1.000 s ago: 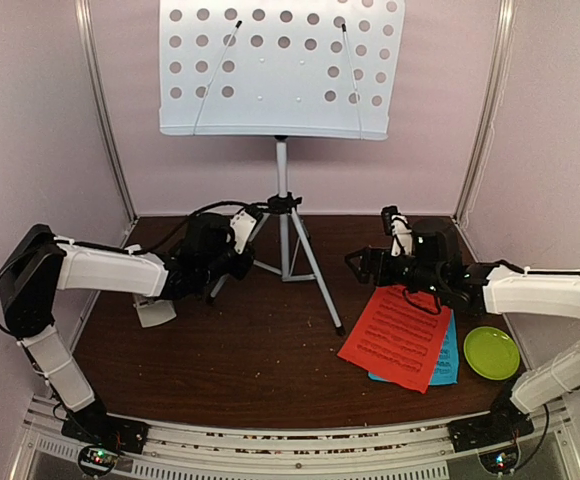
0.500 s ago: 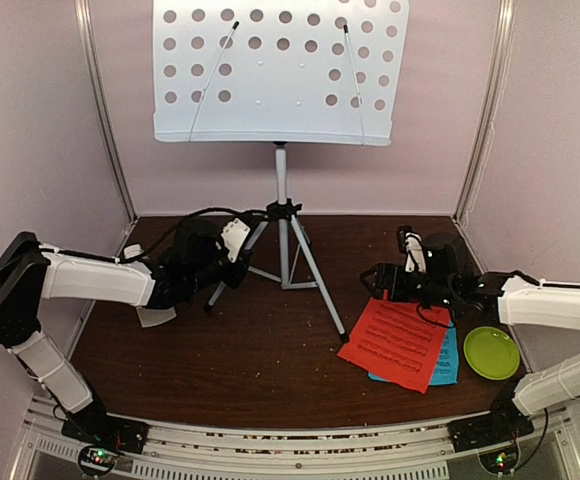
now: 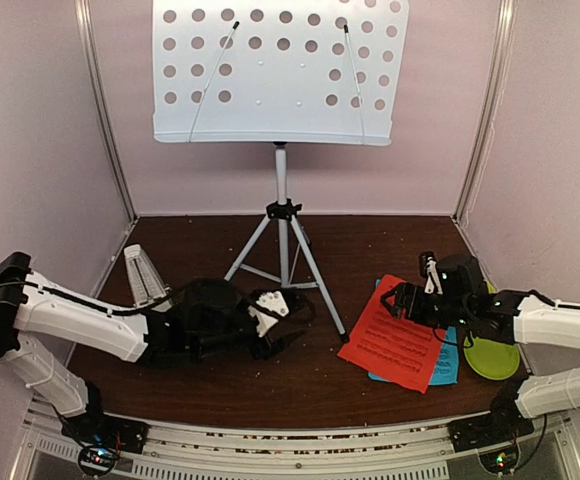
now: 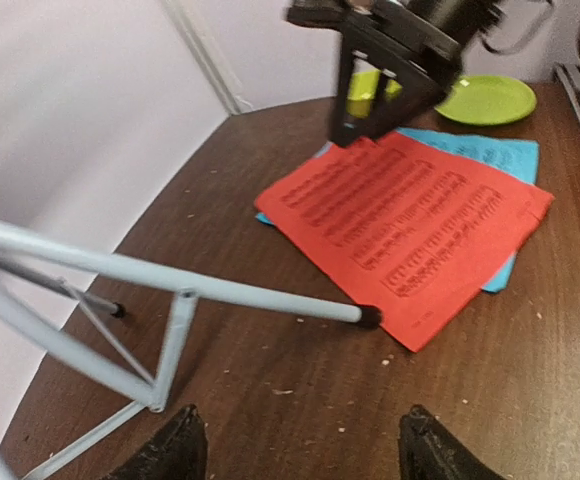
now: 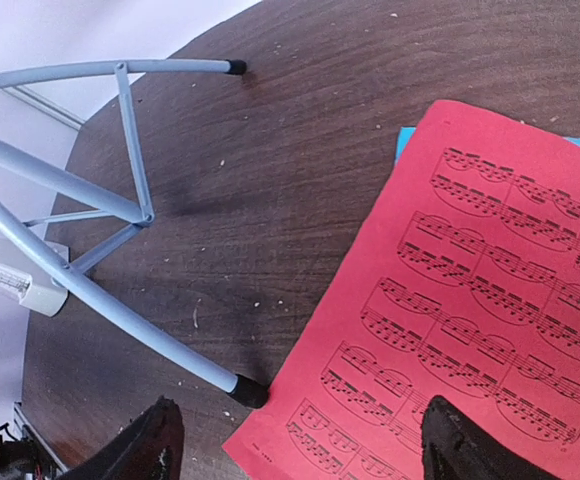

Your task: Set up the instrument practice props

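Note:
The pale-blue perforated music-stand desk (image 3: pixel 280 70) stands high at the back on its silver tripod (image 3: pixel 283 240). A red sheet-music page (image 3: pixel 395 340) lies over a blue page (image 3: pixel 448 365) at the right. The pale-grey metronome (image 3: pixel 145 277) stands upright at the left. My left gripper (image 3: pixel 280 322) hovers low in front of the tripod. In the left wrist view the left gripper (image 4: pixel 305 455) is open with only bare wood between its fingers, near a tripod leg (image 4: pixel 220 290). My right gripper (image 3: pixel 395 300) sits at the red page's far edge. In its wrist view the right gripper (image 5: pixel 305 450) is open over the red page's (image 5: pixel 470 300) corner.
A lime-green plate (image 3: pixel 495 357) lies at the far right, partly under my right arm. The tripod's front-right foot (image 5: pixel 245 390) touches the red page's edge. Pale walls and metal corner posts (image 3: pixel 105 110) close in the brown table (image 3: pixel 270 385). Crumbs dot the wood.
My left gripper has let go of the tripod leg, opened, and swung to the front middle, uncovering the metronome. The right arm has drawn back toward the near right.

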Motion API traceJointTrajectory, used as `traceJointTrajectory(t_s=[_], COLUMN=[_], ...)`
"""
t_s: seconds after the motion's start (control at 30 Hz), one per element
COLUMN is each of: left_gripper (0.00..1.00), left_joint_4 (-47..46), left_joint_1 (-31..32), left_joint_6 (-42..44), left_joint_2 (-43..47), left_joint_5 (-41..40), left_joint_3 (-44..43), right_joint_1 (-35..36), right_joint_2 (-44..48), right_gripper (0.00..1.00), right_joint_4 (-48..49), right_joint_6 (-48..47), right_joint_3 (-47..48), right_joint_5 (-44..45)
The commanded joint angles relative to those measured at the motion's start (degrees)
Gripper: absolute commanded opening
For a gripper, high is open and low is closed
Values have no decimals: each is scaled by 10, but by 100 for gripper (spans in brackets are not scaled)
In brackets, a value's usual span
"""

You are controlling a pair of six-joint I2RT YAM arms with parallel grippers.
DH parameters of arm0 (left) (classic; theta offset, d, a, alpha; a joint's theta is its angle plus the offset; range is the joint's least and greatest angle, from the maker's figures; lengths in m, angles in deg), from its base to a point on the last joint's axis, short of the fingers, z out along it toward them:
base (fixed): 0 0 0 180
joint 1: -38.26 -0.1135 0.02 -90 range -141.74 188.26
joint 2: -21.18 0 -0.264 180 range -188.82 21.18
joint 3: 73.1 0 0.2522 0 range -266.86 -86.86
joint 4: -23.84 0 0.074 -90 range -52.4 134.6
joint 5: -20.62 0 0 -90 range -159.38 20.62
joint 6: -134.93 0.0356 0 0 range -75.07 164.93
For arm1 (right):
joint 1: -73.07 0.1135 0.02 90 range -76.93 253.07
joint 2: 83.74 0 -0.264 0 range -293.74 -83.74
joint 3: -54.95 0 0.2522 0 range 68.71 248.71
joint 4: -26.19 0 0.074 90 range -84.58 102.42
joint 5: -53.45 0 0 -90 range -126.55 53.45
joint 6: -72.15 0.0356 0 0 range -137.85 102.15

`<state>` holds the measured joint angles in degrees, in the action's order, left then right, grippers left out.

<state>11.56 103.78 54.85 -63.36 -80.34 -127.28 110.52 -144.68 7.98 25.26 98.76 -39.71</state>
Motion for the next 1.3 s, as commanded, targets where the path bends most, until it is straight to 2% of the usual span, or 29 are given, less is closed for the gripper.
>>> traceJointTrajectory(t_s=[0.0, 0.2, 0.37, 1.0, 1.13, 1.27], left_gripper=[67, 62, 57, 35, 24, 2], left_joint_4=[-32, 30, 61, 221, 241, 252], left_joint_1=[42, 84, 106, 113, 113, 113], left_joint_6=[117, 210, 268, 354, 363, 358], left_joint_2=[-75, -205, -276, -469, -491, -485], left_joint_5=[18, 20, -16, -67, -90, -90], left_joint_3=[-31, -136, -200, -433, -469, -477], right_joint_1=[-35, -73, -93, -149, -160, -165], right_joint_2=[32, 77, 100, 153, 158, 168], right_gripper=[82, 81, 82, 83, 83, 90], right_joint_4=[-10, -26, -44, -78, -76, -71], right_joint_6=[44, 55, 51, 49, 44, 17], right_joint_3=[-24, -36, -41, -45, -44, -42], right_joint_5=[-24, -37, -40, -48, -60, -77])
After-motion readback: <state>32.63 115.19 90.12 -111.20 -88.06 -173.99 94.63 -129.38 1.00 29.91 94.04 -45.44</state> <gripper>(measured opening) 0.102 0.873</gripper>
